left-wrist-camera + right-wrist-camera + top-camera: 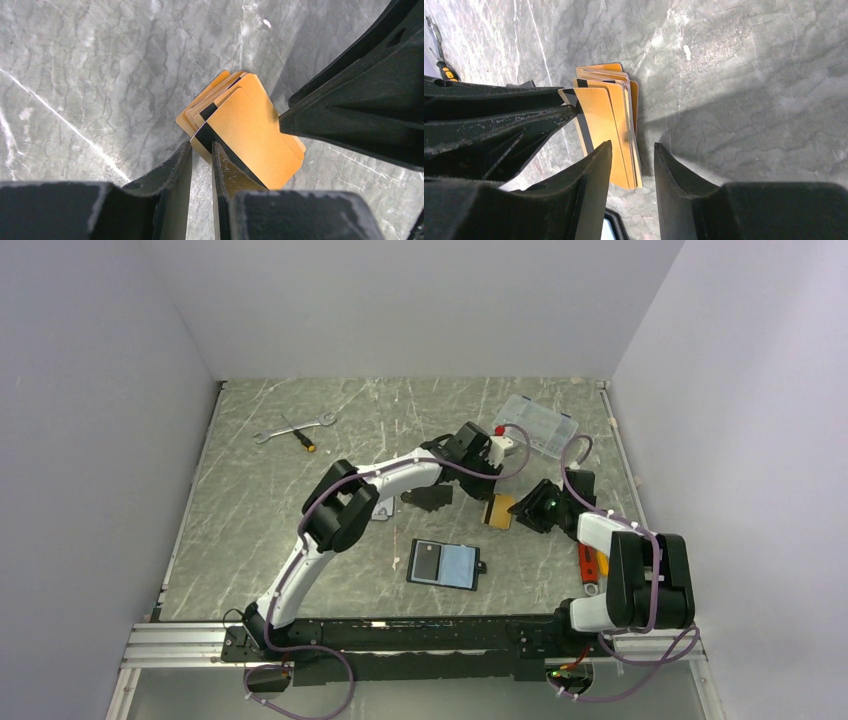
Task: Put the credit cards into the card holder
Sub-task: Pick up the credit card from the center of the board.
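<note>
The credit cards (500, 511) lie in a fanned orange-tan stack on the table; they also show in the left wrist view (250, 135) and the right wrist view (616, 125). The top card, with a black stripe, is tilted up off the stack. My left gripper (202, 145) is closed to a narrow gap with that card's striped corner between its tips; its fingers (524, 120) show from the right wrist. My right gripper (633, 146) is open, one finger over the stack's near edge and one beside it. The card holder (447, 563) lies open, pale blue inside, nearer the arms.
A flat irregular black piece (428, 498) lies left of the cards. A clear plastic box (541, 423) stands behind them. A wrench and a screwdriver (292, 430) lie at the far left. An orange-handled tool (590, 565) lies by the right arm. Walls enclose three sides.
</note>
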You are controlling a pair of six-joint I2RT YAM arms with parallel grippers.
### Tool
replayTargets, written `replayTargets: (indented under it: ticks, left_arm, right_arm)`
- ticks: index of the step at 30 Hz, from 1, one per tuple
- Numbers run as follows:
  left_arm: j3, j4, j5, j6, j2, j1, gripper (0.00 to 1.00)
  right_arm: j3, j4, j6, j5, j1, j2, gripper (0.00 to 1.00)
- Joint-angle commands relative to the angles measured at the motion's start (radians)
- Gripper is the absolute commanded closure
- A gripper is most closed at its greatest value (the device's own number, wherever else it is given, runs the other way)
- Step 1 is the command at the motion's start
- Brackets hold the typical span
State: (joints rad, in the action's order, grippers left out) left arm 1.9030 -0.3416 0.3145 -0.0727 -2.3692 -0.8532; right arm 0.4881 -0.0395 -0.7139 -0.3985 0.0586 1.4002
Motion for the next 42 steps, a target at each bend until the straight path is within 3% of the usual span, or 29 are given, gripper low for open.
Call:
replayTargets:
  ticks: [1,6,10,12,18,30,42]
  left_arm:
    - [-0.034,-0.077,0.065,-0.032,0.015,0.047,0.81]
    - [-0.053,-0.058,0.104,-0.052,0.029,0.067,0.83]
    - [-0.066,-0.041,0.145,-0.071,0.034,0.078,0.97]
    - [-0.067,-0.041,0.151,-0.074,0.030,0.080,0.99]
    - [-0.066,-0.036,0.158,-0.082,0.021,0.080,1.00]
    - [-0.084,-0.030,0.168,-0.080,0.028,0.080,1.00]
    - [-0.105,-0.015,0.190,-0.092,0.027,0.080,1.00]
  right_arm:
    - [-0.006,0.002,0.020,-0.002,0.011,-0.041,0.61]
    - [-0.008,-0.010,0.010,-0.014,0.011,-0.056,0.62]
    - [0.006,-0.030,-0.001,-0.074,0.010,-0.083,0.62]
    - [0.012,-0.043,-0.005,-0.097,0.010,-0.097,0.63]
    - [0.025,-0.104,-0.036,-0.185,0.009,-0.090,0.63]
    - [0.027,-0.232,-0.069,-0.252,-0.020,0.123,0.64]
    - [0.024,-0.328,-0.123,-0.261,-0.088,0.225,0.76]
